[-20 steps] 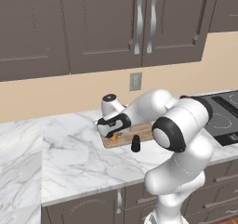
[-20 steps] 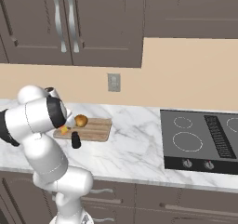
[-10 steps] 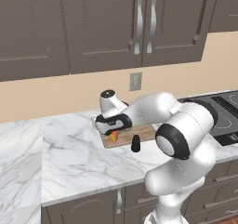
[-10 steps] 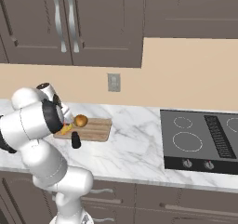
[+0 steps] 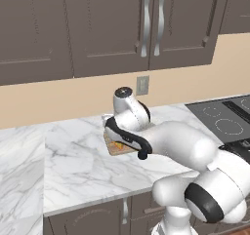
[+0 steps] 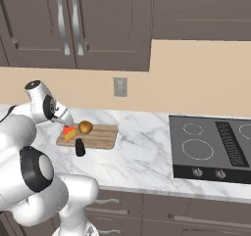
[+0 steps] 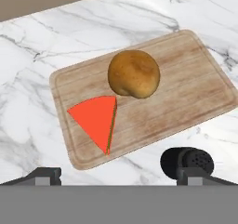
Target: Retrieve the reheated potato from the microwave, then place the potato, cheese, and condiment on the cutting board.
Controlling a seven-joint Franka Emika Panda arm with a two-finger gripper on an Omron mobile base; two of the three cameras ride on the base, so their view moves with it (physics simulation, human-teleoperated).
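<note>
The cutting board [image 7: 186,88] lies on the marble counter with the potato [image 7: 134,73] and the cheese [image 7: 95,123] resting on it side by side. The black condiment [image 7: 186,161] stands on the counter just off the board's near edge. My gripper [image 7: 120,179] hovers above the board, open, with nothing between its fingers. In the right base view the gripper [image 6: 66,121] hangs over the board's [image 6: 100,137] left end, by the cheese [image 6: 69,133], the potato [image 6: 85,127] and the condiment [image 6: 79,147]. In the left base view my arm covers most of the board [image 5: 116,147]. The microwave is out of view.
A black cooktop [image 6: 211,142] is set into the counter to the right of the board. A wall outlet [image 6: 120,86] sits above the board, under dark upper cabinets [image 6: 73,24]. Bare marble counter [image 5: 73,166] stretches to the left.
The gripper has let go of the cheese, opened wide and lifted up and back from the board. The cheese now lies on the board beside the potato.
</note>
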